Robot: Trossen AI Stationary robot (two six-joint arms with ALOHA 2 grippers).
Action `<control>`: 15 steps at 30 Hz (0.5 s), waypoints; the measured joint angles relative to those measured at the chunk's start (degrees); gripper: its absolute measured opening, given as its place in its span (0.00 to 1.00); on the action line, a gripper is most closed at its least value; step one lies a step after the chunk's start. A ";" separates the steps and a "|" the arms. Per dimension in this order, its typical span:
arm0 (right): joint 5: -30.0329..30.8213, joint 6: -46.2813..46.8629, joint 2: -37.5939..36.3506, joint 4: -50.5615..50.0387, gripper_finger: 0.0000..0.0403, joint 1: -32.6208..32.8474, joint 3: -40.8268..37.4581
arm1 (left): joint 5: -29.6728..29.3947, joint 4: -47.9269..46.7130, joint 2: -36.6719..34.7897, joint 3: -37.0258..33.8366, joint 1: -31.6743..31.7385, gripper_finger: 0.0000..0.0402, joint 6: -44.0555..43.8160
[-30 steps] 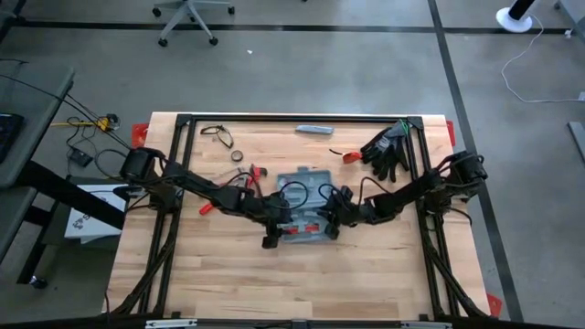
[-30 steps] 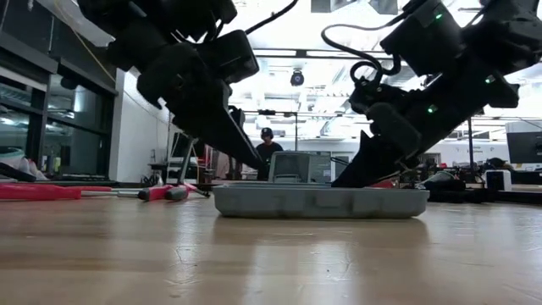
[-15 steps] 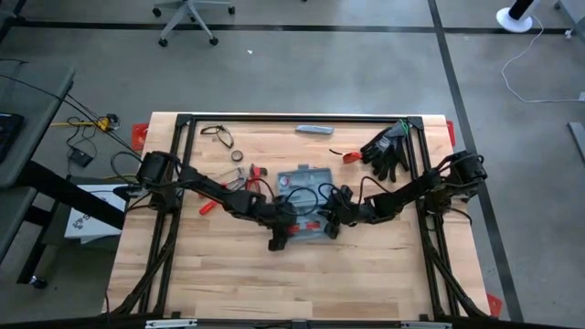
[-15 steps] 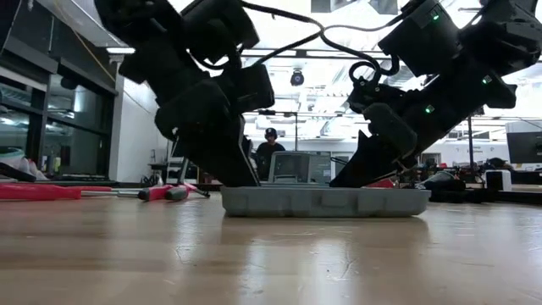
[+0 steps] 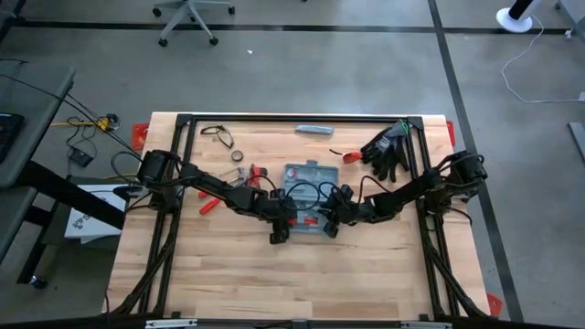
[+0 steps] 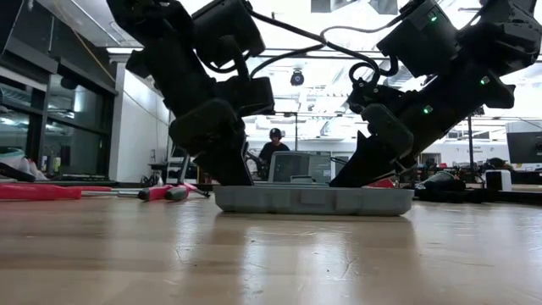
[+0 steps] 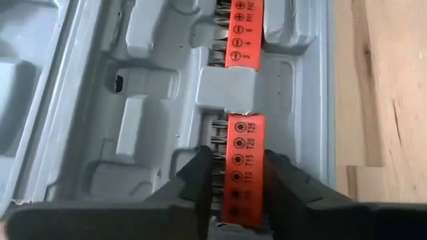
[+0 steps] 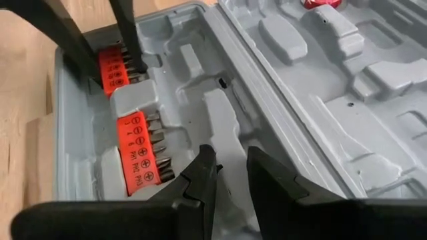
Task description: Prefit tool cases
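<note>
The blue-grey tool case (image 5: 306,187) lies open and flat at the table's middle, its tray low in the low view (image 6: 313,201). In the tray's near half sit two orange bit holders, one (image 7: 245,153) between the fingers of my left gripper (image 7: 239,177), the other (image 8: 137,157) beside it. My left gripper (image 5: 281,227) is shut on the first holder. My right gripper (image 5: 329,224) reaches into the same tray from the right, its fingers (image 8: 230,170) set close on either side of a moulded rib. My left gripper pinches the orange bit holder (image 7: 248,175) with its row of bits between its two fingers, across the strip's width near one end. The fingers slant down from the table's left. The holder sits in its slot in the tray. My right gripper has the tray's long moulded rib (image 8: 223,143) between its two fingertips, slanting down from the table's right. The case lies flat on the table.
Black gloves (image 5: 388,151) and a slim grey bar (image 5: 315,130) lie at the far edge. Red-handled tools (image 5: 251,174) (image 5: 208,206) and a small cable loop (image 5: 219,135) lie left of the case. Bare wood runs along the near side. A person stands far off (image 6: 269,144).
My left gripper has sunk toward the case's near tray and tipped more steeply downward, ending on the orange bit holder. The case has shifted slightly on the table.
</note>
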 joint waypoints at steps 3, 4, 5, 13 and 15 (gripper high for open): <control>-0.01 0.05 0.00 -0.11 0.19 0.01 0.02 | -0.19 0.49 0.04 -0.01 -0.03 0.20 0.01; -0.01 0.27 -0.01 -0.34 0.19 0.01 0.05 | -0.33 0.52 0.04 -0.03 -0.04 0.20 0.22; -0.01 0.71 -0.04 -0.56 0.19 0.02 0.07 | -0.46 0.53 0.07 -0.04 -0.07 0.20 0.53; 0.43 1.92 -0.15 -2.59 0.19 0.17 0.17 | -1.50 1.99 -0.46 -0.19 -0.05 0.20 2.91; 0.41 2.23 -0.15 -2.82 0.19 0.16 0.17 | -2.06 1.60 -1.26 -0.31 -0.04 0.20 3.49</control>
